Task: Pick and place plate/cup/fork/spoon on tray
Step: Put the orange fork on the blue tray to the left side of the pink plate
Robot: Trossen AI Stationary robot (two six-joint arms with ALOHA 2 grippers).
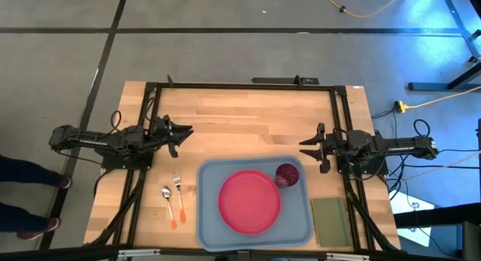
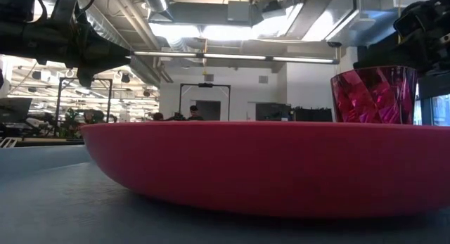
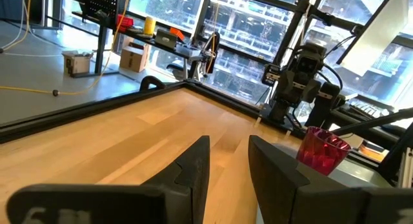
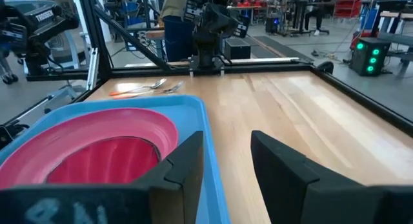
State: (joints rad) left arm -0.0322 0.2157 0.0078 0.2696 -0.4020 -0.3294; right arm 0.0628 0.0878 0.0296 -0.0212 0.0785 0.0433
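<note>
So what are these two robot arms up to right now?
They are setting a tray. The plate and the cup already sit on it; the fork and the spoon lie on the table to its left. The left gripper and the right gripper hover open, holding nothing.

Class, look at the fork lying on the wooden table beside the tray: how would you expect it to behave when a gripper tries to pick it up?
The fork lies flat on the table, so the fingers probably get little to bite on. Its thin orange handle looks light and stiff, and may skid if nudged. The spoon lies close beside it and could easily be bumped.
</note>
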